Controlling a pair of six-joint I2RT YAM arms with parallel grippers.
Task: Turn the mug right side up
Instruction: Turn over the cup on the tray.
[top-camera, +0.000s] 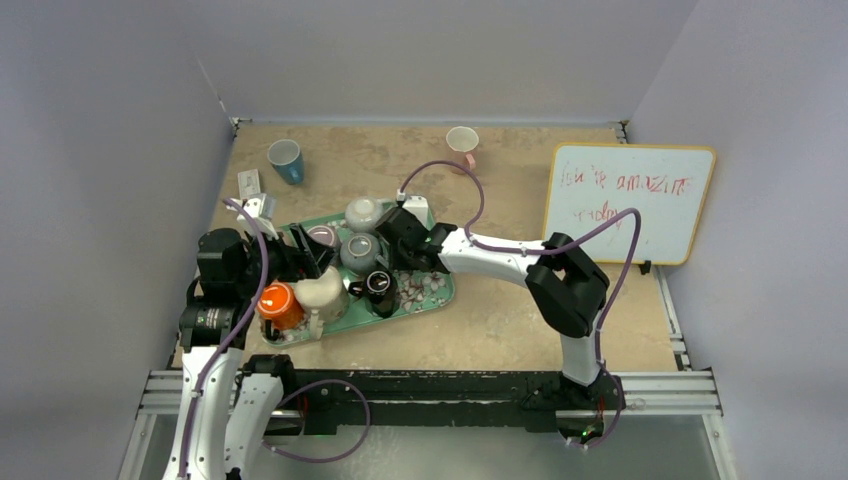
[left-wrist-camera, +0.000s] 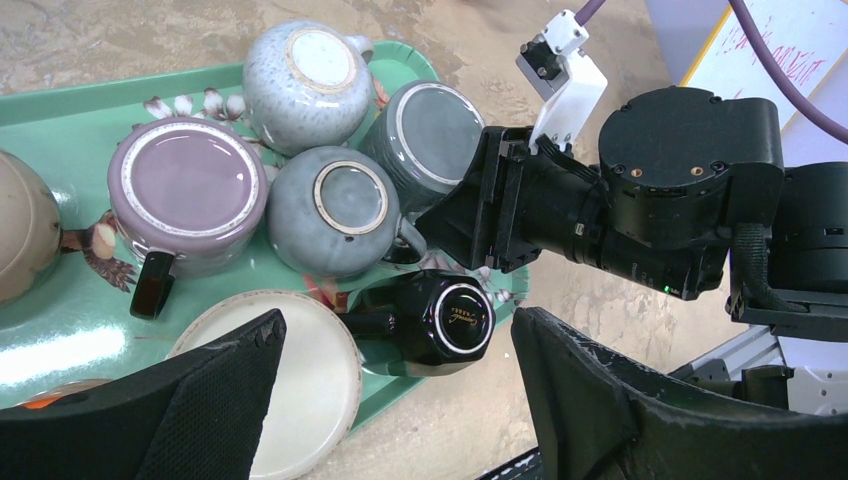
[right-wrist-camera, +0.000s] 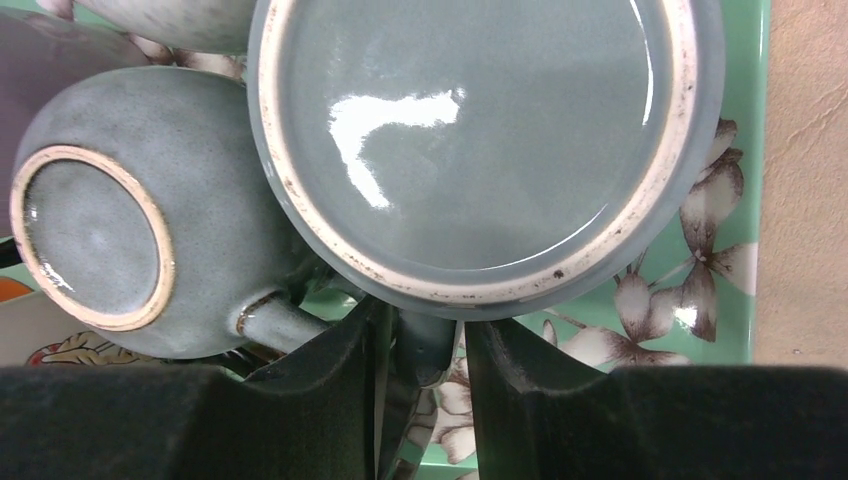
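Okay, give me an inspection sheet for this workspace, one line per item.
Surface: tan table with a green floral tray.
Job's things: blue-grey mug, upside down on the tray.
Clutter: lavender mug and speckled grey mugs, inverted; black mug upside down; blue cup and pink cup off the tray.
Grippers: left gripper open over the tray; right gripper jaws bracket the blue-grey mug's handle, grip uncertain.
Cables: purple cable loops above the tray.
Surroundings: whiteboard, red writing.
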